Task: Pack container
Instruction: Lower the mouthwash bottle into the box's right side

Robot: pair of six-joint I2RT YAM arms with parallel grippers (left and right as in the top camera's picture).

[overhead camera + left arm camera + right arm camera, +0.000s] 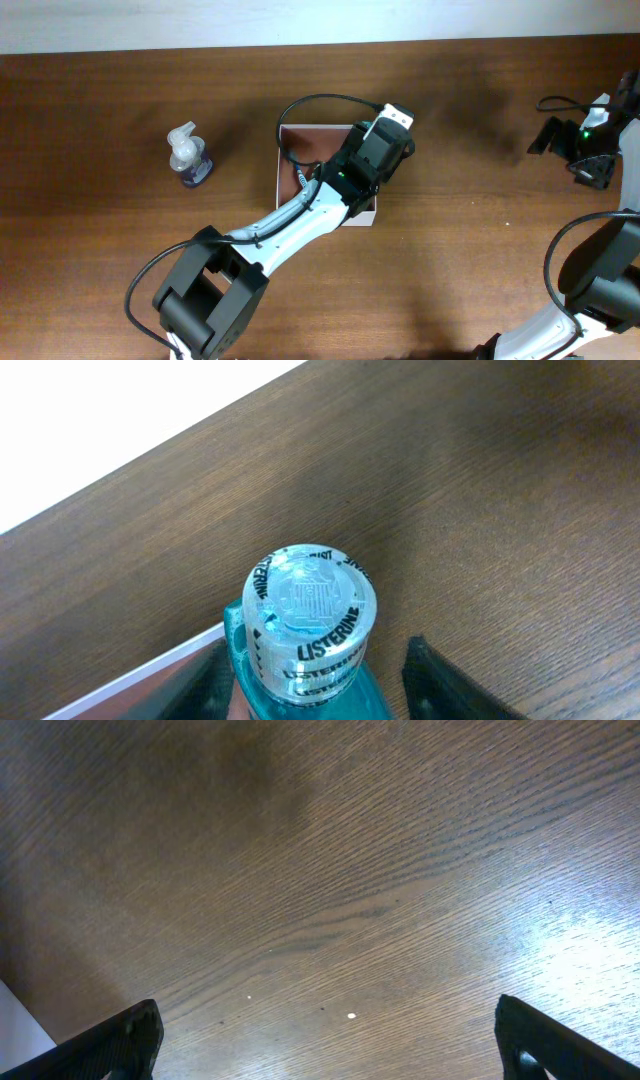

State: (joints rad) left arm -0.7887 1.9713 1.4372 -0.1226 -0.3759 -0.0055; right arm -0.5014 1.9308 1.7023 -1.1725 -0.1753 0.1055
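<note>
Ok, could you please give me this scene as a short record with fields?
container: square open box, white walls, on the wooden table
mouthwash bottle: clear cap on, between the left end effector's fingers, next to a container wall
left end effector: around the bottle; grip not clear
right end effector: open, empty, over bare table
spray bottle: on the table, left of the container, apart from it

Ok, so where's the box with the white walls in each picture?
Overhead: the container is in the middle, partly under the left arm.
Left wrist: its white wall and reddish-brown inside show, at the bottom left beside the teal bottle.
Right wrist: a bit of its white wall shows at the bottom left edge.
Shared landmark: the brown wooden table.
</note>
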